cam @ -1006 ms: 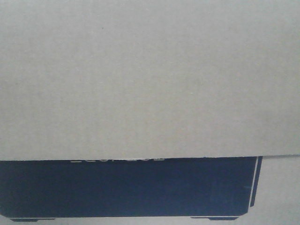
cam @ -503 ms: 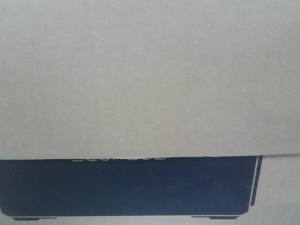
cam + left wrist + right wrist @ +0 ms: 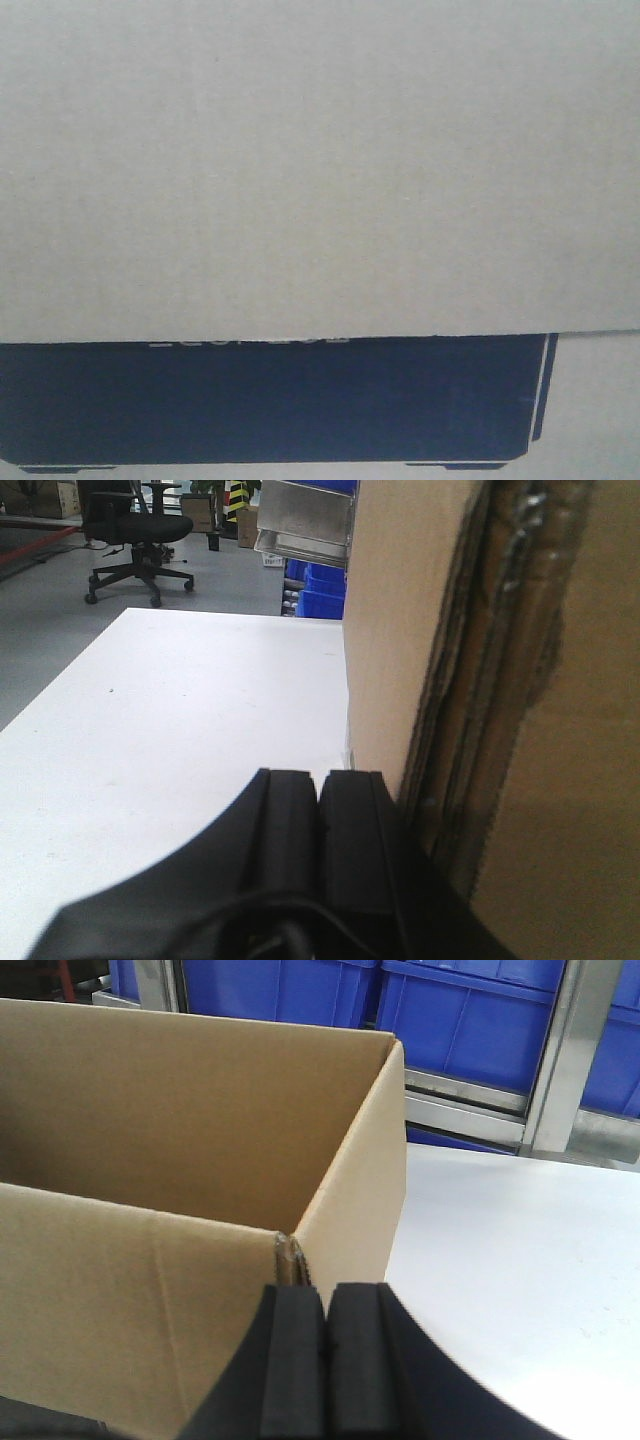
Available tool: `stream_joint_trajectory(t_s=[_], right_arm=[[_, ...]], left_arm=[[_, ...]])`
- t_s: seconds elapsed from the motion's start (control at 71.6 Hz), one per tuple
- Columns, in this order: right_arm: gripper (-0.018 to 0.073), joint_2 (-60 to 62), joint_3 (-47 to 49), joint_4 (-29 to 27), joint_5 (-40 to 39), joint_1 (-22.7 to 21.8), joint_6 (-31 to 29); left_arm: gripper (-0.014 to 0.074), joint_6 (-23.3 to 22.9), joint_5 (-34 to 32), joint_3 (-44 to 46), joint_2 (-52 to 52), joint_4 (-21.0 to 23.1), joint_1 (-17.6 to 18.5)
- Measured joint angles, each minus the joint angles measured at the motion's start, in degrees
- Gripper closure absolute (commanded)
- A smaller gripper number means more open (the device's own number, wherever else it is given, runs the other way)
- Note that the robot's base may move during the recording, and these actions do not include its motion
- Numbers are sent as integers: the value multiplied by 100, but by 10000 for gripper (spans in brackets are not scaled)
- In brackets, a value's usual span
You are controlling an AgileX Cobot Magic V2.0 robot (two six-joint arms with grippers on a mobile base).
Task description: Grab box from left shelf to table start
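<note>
The left tool (image 3: 320, 790) has its pads pressed together, holding nothing, with the box (image 3: 420, 630) wall just to its right on the white table (image 3: 180, 730). The right tool (image 3: 325, 1330) is likewise fully closed, its tips touching the open box's near corner; blue bins (image 3: 470, 1020) stand beyond.

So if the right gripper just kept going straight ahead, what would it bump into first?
Probably the cardboard box: the shut right gripper points at its near top corner. Depth is unclear, so it may already touch.
</note>
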State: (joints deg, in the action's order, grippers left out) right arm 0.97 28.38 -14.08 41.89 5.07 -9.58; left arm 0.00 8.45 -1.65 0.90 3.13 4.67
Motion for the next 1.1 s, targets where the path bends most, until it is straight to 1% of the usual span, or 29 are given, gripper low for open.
stream_joint_trajectory(t_s=[0.894, 1.006, 1.104], right_arm=[[491, 0, -4, -12, -31, 0, 0], [491, 0, -182, 200, -409, -60, 0], [491, 0, -527, 560, -920, -265, 0]], left_arm=[[693, 0, 0, 0, 0, 0, 0], [693, 0, 0, 0, 0, 0, 0], [693, 0, 0, 0, 0, 0, 0]])
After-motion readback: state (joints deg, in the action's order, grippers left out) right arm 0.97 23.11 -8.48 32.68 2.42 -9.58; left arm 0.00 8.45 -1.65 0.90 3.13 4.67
